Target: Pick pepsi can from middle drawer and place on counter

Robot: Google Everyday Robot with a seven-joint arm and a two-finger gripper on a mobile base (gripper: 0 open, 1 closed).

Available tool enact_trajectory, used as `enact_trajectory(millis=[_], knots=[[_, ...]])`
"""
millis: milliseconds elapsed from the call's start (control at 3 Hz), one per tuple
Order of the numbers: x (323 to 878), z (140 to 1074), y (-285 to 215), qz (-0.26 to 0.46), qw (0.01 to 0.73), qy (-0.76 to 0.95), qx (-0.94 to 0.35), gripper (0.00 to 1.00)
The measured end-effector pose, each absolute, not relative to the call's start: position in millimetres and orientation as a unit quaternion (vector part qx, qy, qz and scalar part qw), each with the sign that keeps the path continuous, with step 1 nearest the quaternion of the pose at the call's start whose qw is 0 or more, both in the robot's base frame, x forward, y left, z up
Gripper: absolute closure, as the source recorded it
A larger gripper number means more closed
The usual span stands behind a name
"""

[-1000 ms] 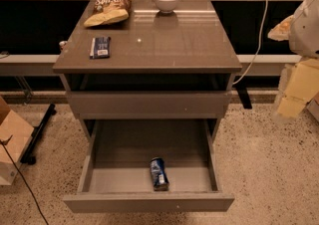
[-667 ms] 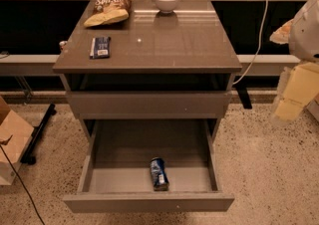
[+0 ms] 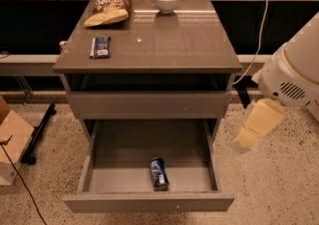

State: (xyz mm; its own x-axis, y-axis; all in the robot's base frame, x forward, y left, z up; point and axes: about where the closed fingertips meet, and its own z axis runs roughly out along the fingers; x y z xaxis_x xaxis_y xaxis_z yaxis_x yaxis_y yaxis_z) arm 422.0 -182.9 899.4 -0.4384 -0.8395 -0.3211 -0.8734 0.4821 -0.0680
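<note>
Camera view, reading from the near edge outward: we see the middle drawer [image 3: 148, 202] pulled fully out of the cabinet, its plain front panel closest to us.

1. The pepsi can [image 3: 159, 173] lies on its side on the drawer floor. It is close behind the front panel and slightly right of centre, with its long axis running roughly front to back.
2. The gripper [image 3: 249, 137] hangs at the end of the white arm, outside the drawer, to the right of the cabinet and over the speckled floor [image 3: 279, 189]. We cannot tell how far it is open. The can is not in it, and we see nothing else held.
3. Relative position: the can sits to the left of the gripper and lower in the frame, well apart from it. The drawer's right wall stands between the two.
4. Above the open drawer, a plain drawer front [image 3: 149, 103] is closed, and a dark open slot lies over it.
5. The counter [image 3: 179, 40] tops the cabinet. On it, near to far, we find a flat dark-blue packet [image 3: 100, 47] at the left, a chip bag [image 3: 110, 6] at the rear left and a white bowl [image 3: 166, 0] at the rear centre.
6. A cardboard box [image 3: 12, 137] stands on the floor at the left edge, and a white cable [image 3: 257, 40] hangs behind the cabinet's right side.
</note>
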Motion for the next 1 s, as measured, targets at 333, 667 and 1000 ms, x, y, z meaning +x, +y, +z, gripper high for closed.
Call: enact_trajectory(millis=[333, 667, 1000], knots=[[437.0, 846.5, -157.0, 0.091, 0.159, 0.862, -0.473, 0.0], [458.8, 811.2, -145.5, 0.106, 0.165, 0.869, -0.455, 0.0], [462.4, 806.2, -139.0, 0.105, 0.165, 0.869, -0.455, 0.0]])
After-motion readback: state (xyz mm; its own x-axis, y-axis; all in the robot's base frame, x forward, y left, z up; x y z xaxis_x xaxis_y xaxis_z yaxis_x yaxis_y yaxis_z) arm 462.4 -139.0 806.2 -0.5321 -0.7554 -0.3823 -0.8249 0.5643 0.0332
